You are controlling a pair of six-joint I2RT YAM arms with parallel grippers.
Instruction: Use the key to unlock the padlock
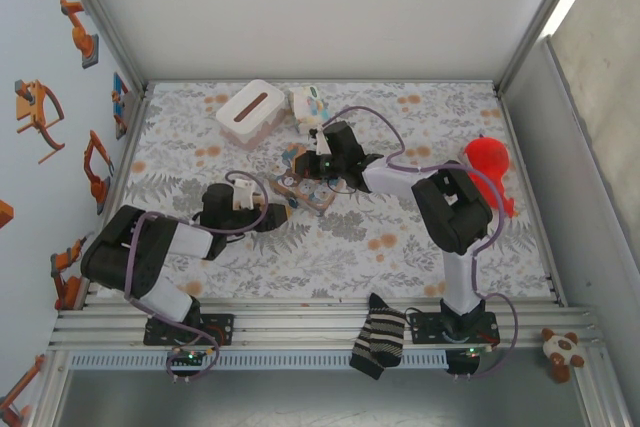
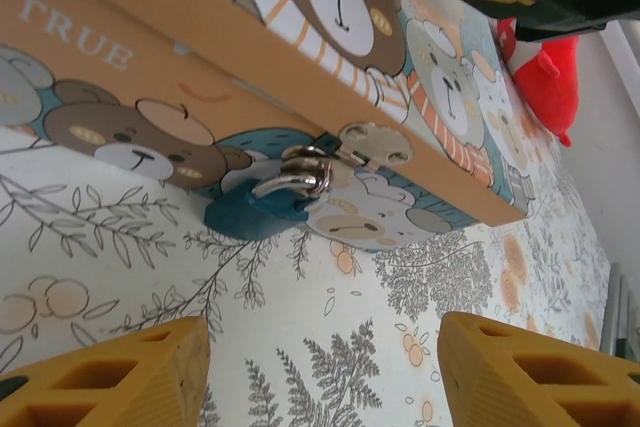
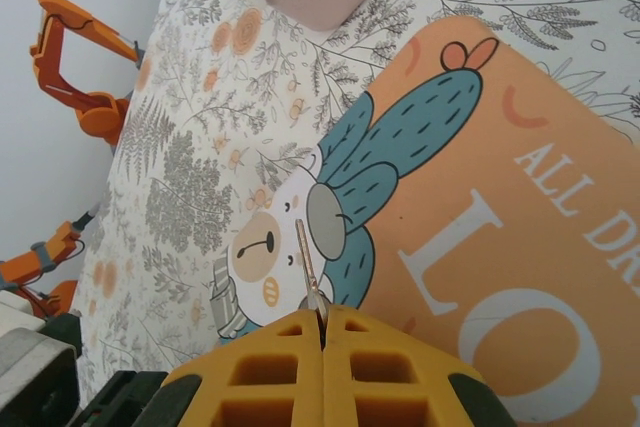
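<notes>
Right tool (image 3: 322, 322) pinches key (image 3: 309, 265) over printed box (image 3: 480, 247).
Left tool (image 2: 322, 372) gapes wide, facing padlock (image 2: 248, 217) hanging on the box clasp.

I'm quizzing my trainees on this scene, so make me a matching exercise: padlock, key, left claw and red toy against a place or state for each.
Things: 1 padlock; 2 key; 3 left claw; 4 red toy.
States: A open; B pinched in the right claw; C right side of the table; D hooked on the clasp of the box.
Pairs: 1-D, 2-B, 3-A, 4-C.
</notes>
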